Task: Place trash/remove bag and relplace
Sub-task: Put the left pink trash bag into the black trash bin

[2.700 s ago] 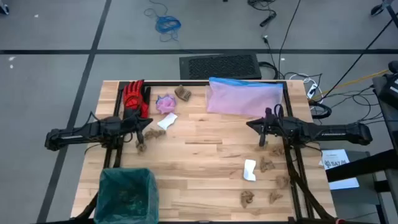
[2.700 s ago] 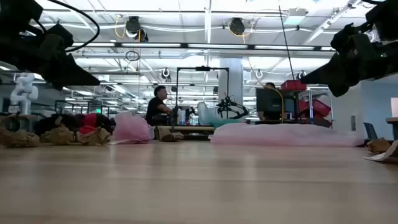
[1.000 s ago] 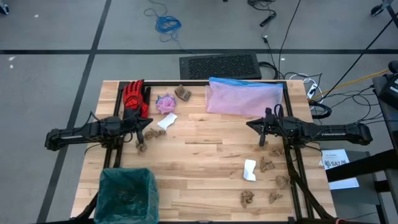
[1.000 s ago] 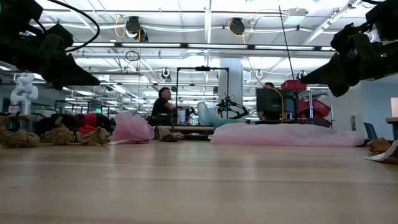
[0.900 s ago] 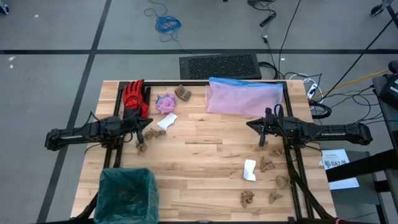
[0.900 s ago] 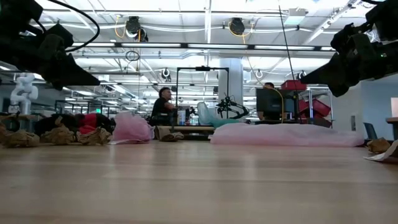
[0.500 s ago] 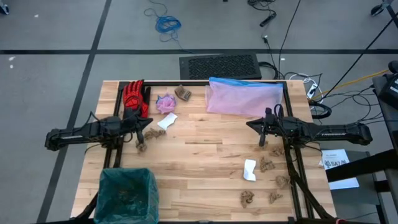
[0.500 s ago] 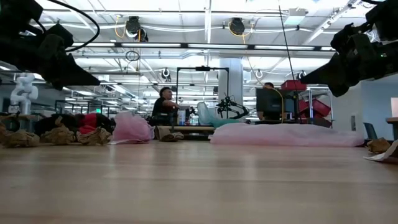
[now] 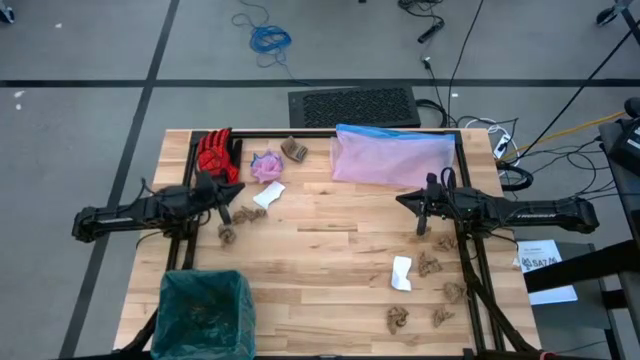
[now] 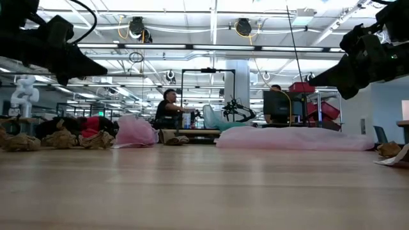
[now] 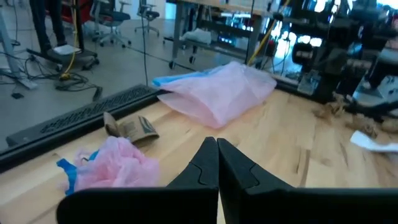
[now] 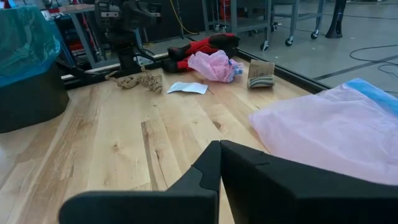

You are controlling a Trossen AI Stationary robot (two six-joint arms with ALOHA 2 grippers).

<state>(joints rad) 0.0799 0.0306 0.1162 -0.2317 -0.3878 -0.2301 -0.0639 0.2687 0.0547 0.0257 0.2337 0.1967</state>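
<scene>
Even, diffuse overhead lighting is observed across the worktop (image 9: 330, 250); only soft, short shadows are cast beneath the arms in the high view. In the low view, bright ceiling fixtures (image 10: 243, 27) are seen as the source, and both arms are rendered as dark silhouettes against them. The nearest strip of the worktop is recorded out of focus there. Mild glare is noted on the wood in the right wrist view. Background blur is noted in the left wrist view.

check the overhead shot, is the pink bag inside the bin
No, the pink bag lies flat at the table's far edge, while the bin stands at the near left corner.
</scene>
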